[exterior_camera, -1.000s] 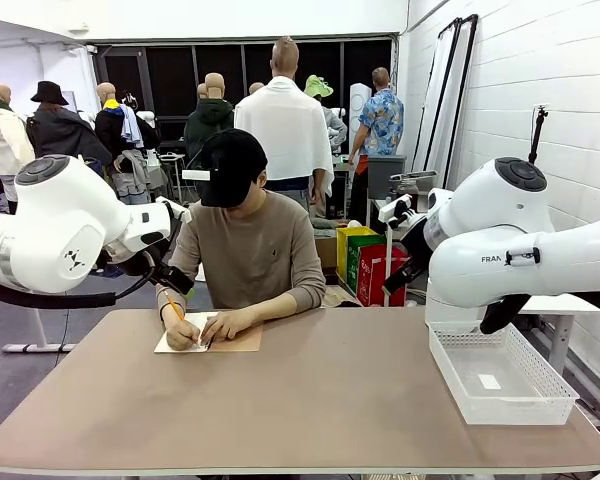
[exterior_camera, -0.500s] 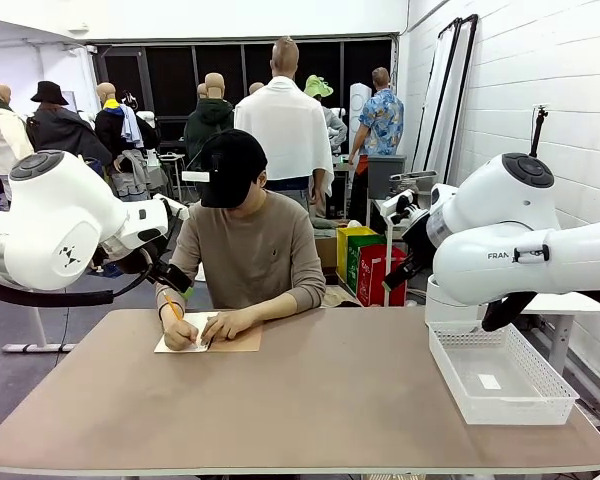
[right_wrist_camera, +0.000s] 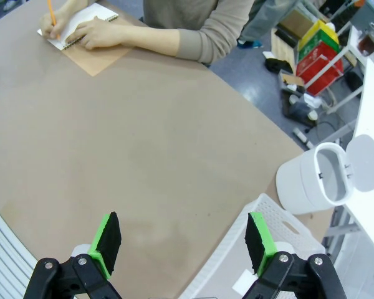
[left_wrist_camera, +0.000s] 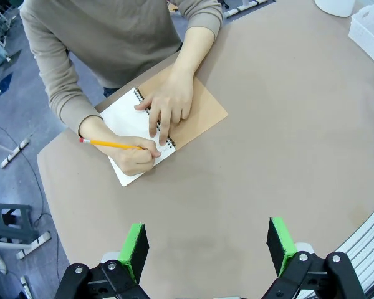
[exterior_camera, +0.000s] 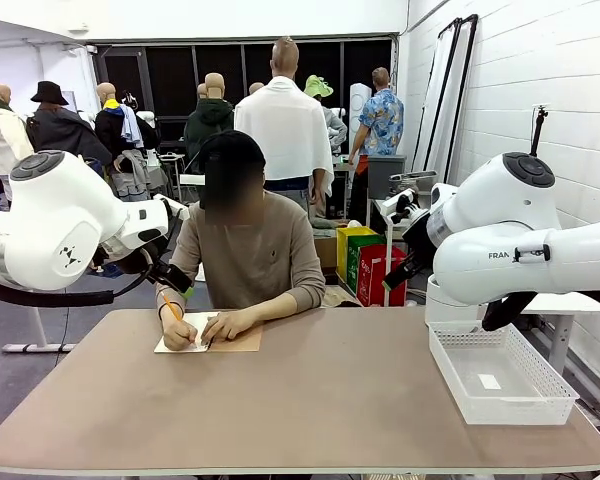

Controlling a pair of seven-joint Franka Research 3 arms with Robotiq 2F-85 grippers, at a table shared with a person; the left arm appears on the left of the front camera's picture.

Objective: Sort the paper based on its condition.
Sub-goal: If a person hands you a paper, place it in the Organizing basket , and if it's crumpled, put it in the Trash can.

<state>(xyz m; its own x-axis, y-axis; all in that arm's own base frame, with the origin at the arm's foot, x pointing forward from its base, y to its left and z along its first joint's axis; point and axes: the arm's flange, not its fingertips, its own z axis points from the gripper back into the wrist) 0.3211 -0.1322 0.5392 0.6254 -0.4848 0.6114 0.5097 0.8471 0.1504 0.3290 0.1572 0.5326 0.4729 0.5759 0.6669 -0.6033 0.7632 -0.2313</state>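
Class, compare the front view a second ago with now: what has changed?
The left arm edged slightly towards picture left and the right arm slightly right. Nothing was gripped or released. The person's writing hand, pencil, notebook and mesh basket stayed put.

Robotics lab in a workshop hall, my left arm (exterior_camera: 50, 235) and my right arm (exterior_camera: 505, 250) flanking a shared tan table (exterior_camera: 310, 400), white painted block wall (exterior_camera: 545, 70), coloured storage bins (exterior_camera: 365, 262)

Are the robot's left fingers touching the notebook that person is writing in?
Apart. The left wrist view shows the open fingers well short of the notebook, with a wide stretch of bare table lying between them.
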